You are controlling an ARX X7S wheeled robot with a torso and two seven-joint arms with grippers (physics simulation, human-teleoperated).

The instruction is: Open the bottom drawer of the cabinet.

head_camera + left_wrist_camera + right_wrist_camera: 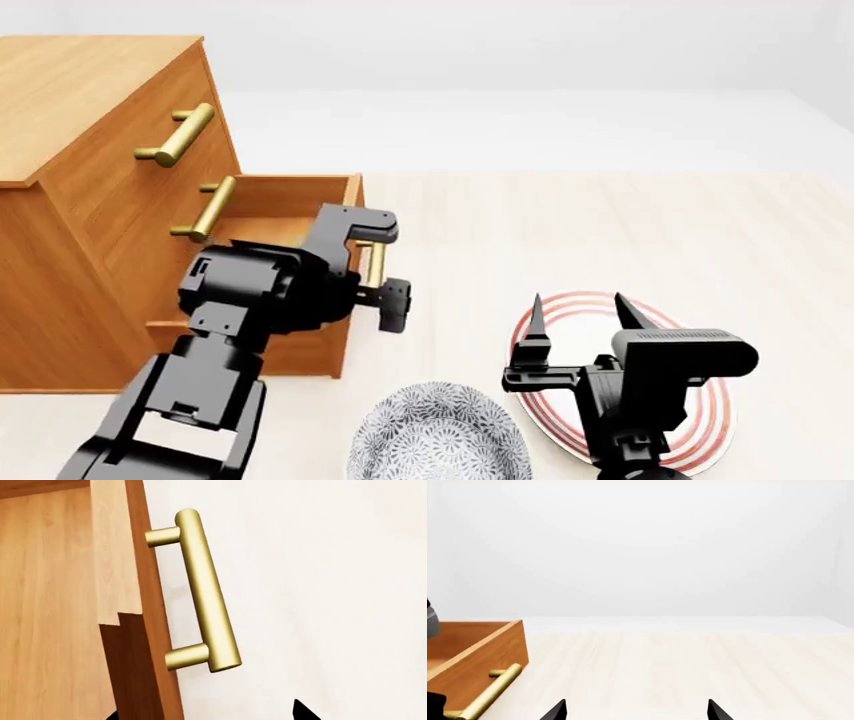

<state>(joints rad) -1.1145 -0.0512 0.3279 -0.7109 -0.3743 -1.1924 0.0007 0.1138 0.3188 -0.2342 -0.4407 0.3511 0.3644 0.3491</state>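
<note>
- The boxy orange-brown wooden cabinet [80,200] stands at the far left of the pale wooden table [601,230]; its upper two drawers sit flush, each with a brass bar handle.
- The bottom drawer [287,195], lowest of the three orange-brown fronts, is already drawn well out from the cabinet, its open box showing behind the flat front.
- The short brass bar handle [205,592] of that drawer is seen close in the left wrist view, with nothing closed around it there.
- The black left gripper [376,268] is just in front of that handle; its fingers are spread, not closed on the bar.
- Judged from this, the pulling step is largely done; the next move calls for either a little more straight pull away from the cabinet or a clean retreat.
- A grey patterned bowl [441,440] rests right of the cabinet, near the table's front edge.
- The black right gripper [577,312], farthest from the cabinet, hovers over a red-striped white plate [707,420] with fingers spread and empty.
</note>
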